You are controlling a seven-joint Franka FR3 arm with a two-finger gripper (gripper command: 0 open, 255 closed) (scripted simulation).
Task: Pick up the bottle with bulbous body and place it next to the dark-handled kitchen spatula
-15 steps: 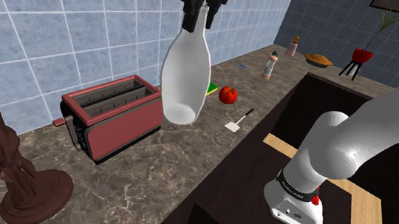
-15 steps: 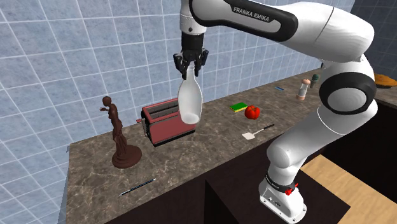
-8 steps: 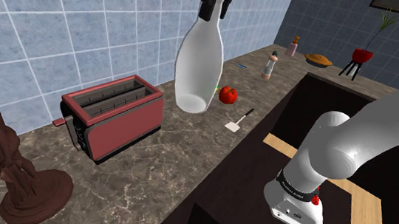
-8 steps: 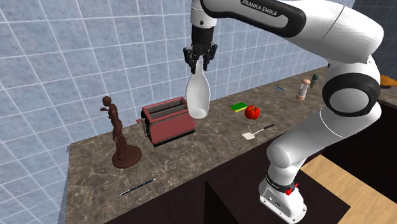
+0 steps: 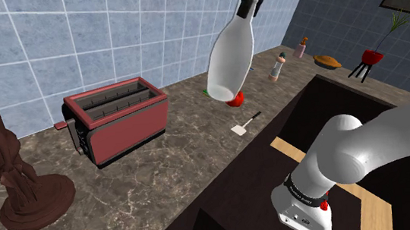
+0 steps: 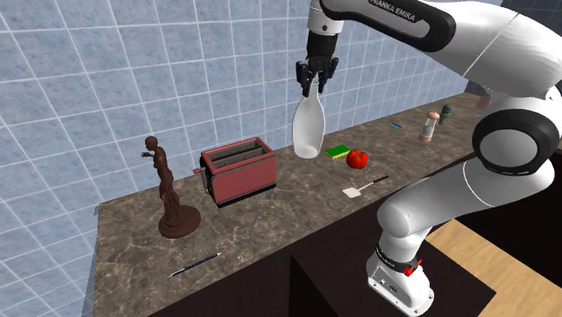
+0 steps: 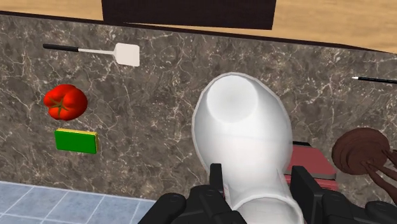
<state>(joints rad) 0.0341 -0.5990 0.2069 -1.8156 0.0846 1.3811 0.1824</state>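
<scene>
A plain white bottle (image 5: 228,61) with a bulbous body hangs by its neck high above the marble counter, its wide base down and tilted a little. My black gripper (image 5: 249,6) (image 6: 314,86) (image 7: 257,191) is shut on the neck. The bottle (image 6: 308,129) hovers between the red toaster (image 6: 238,170) and the red tomato (image 6: 358,158). The spatula (image 5: 246,123) (image 6: 365,186) (image 7: 98,52), white blade with a thin dark handle, lies flat near the counter's front edge, below and in front of the tomato (image 5: 235,98). From the wrist, the bottle (image 7: 243,143) covers part of the toaster.
A green sponge (image 6: 339,151) lies by the tomato. A brown figurine (image 6: 171,194) stands at the counter's left end, with a dark pen (image 6: 193,265) in front of it. A pepper mill (image 6: 430,125) stands further along. The tiled wall (image 6: 135,81) backs the counter.
The gripper has carried the bottle away from above the toaster toward the tomato and spatula, keeping its height. The grip on the neck has stayed shut.
</scene>
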